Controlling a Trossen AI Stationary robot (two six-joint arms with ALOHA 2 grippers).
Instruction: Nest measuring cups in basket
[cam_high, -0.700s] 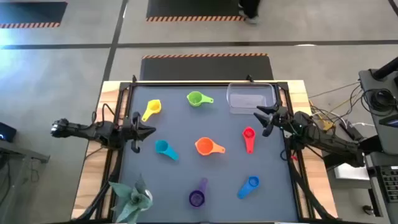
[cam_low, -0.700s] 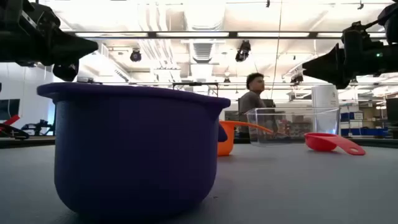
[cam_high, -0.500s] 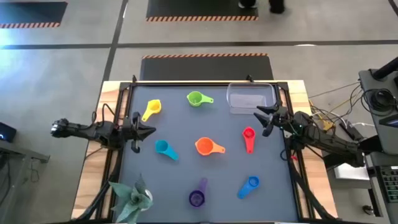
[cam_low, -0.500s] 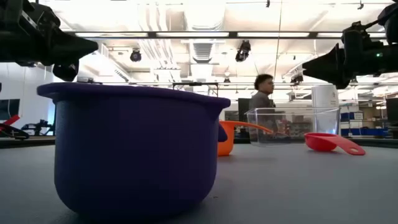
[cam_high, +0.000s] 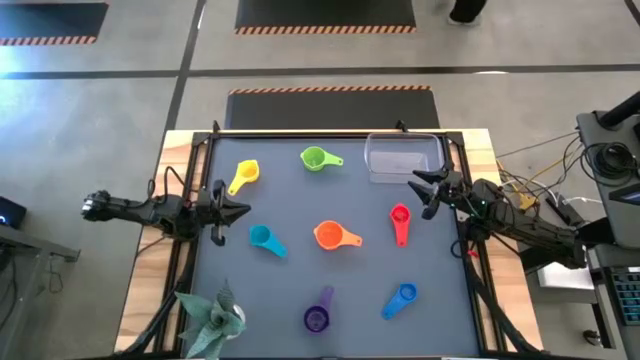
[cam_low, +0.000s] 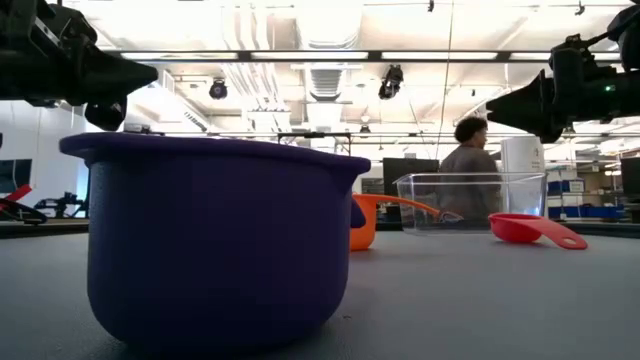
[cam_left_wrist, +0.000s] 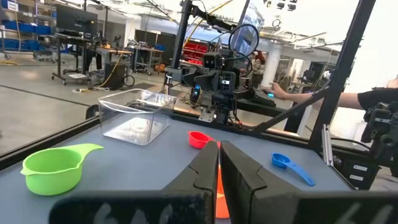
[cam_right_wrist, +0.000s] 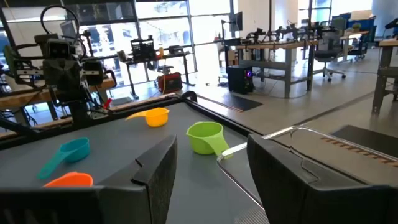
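Seven measuring cups sit upright on the grey table: yellow (cam_high: 243, 176), green (cam_high: 318, 158), teal (cam_high: 264, 238), orange (cam_high: 333, 236), red (cam_high: 400, 221), purple (cam_high: 318, 312) and blue (cam_high: 400, 299). The clear basket (cam_high: 402, 157) stands at the far right with nothing in it. My left gripper (cam_high: 243, 210) hovers shut at the left edge, between the yellow and teal cups. My right gripper (cam_high: 420, 192) hovers open just near of the basket, above and beside the red cup. In the low view the purple cup (cam_low: 215, 240) fills the foreground.
A green plant-like ornament (cam_high: 212, 318) lies at the near left corner. Metal frame rails (cam_high: 320, 133) run around the table edges. A person (cam_low: 468, 165) moves in the room beyond the far edge. Open grey surface lies between the cups in the middle.
Both arms have kept still and no cup has moved. The person beyond the far edge has walked toward the right.
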